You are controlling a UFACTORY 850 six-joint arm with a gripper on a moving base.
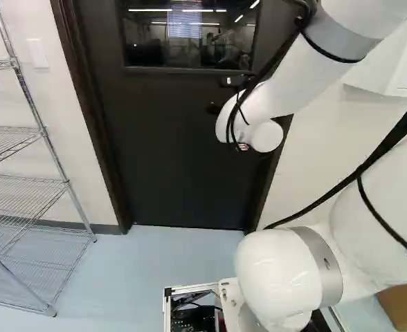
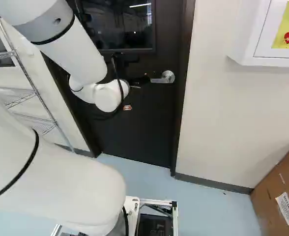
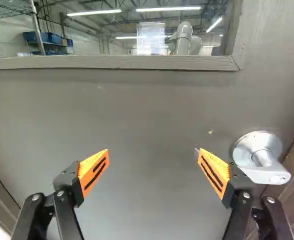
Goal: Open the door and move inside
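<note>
the door (image 1: 176,166) stands shut in its frame, ahead of the arm; its lever handle (image 2: 160,80) is mounted at the right edge, below the window (image 1: 188,34), with the free end pointing left.

handling: treat the door as heavy and rigid, turning on hinges presumed to be at the left. the lever is smooth metal and probably slippery under the pads; expect a stiff, springy resistance to turning. fragility is a minor concern, but sideways strain on the lever should be avoided.

grasp point: take the lever near its free end, where leverage should be best — not at the round plate. rotate it downward, then apply steady force to the door. the swing direction cannot be determined.

tool: the gripper (image 3: 152,151) is released, its two fingers spread wide with nothing held between them. the handle lies outside this gap, just beside the right finger; contact with that finger cannot be confirmed. shift the gripper right before closing — otherwise the finger may knock the lever.
</note>
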